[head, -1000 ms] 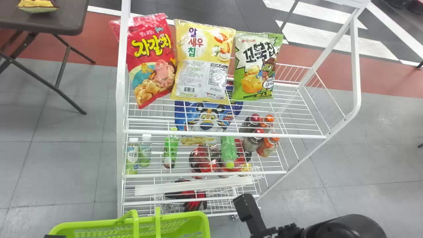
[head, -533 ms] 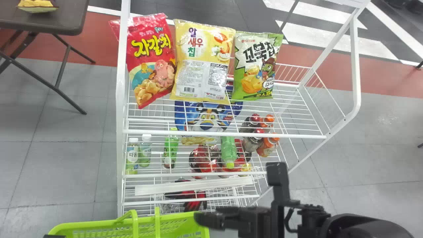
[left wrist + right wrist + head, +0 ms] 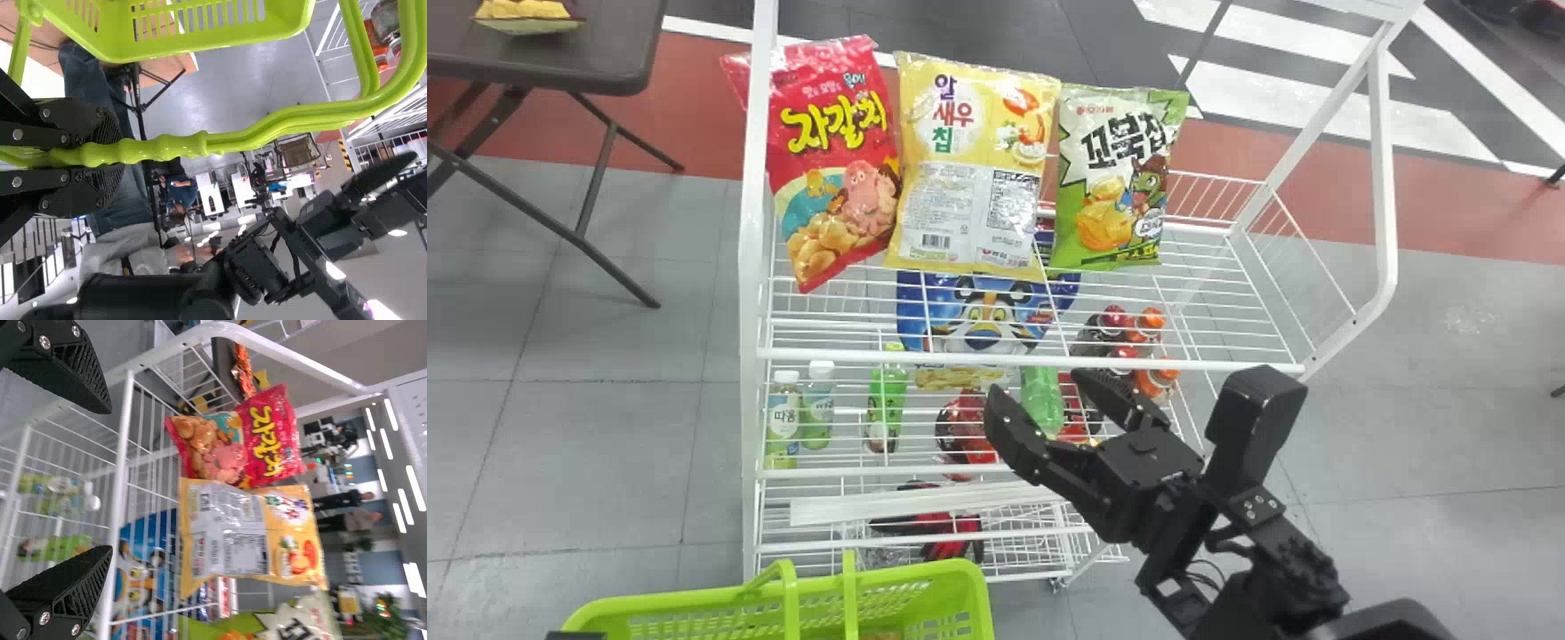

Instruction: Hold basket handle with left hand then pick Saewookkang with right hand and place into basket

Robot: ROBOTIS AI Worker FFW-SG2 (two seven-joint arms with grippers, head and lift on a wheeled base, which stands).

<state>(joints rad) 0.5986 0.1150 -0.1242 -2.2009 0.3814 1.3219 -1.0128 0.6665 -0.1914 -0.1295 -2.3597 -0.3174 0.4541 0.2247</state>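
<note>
The yellow bag, which I take to be the Saewookkang [image 3: 969,169], stands on the top shelf of the white wire rack [image 3: 1032,359], its printed panels and barcode facing me. It is the middle one of three. The red bag [image 3: 838,178] is at its left, edge against edge and tilted a little, and the green-and-white bag [image 3: 1116,178] is just beside it at the right.

My right gripper [image 3: 1043,391] is in front of the rack, nearer me than the bags and pointing toward them, with its two fingers spread well apart and nothing between them. The yellow bag lies beyond my fingertips, not touched.

Through the wires, below the yellow bag, I see a blue bag [image 3: 987,311] with a tiger face. Lower down are green bottles [image 3: 887,400], a few orange-capped bottles [image 3: 1156,380] and something red and black [image 3: 951,538], perhaps gloves.

At the near left, the lime-green basket [image 3: 925,587] sits before the rack. My left gripper [image 3: 575,635] is at the bottom edge there, its fingers [image 3: 100,183] clamped around the basket's handle [image 3: 167,147]. Off to the far left is a dark table [image 3: 609,53] with another bag [image 3: 529,18] on it.
</note>
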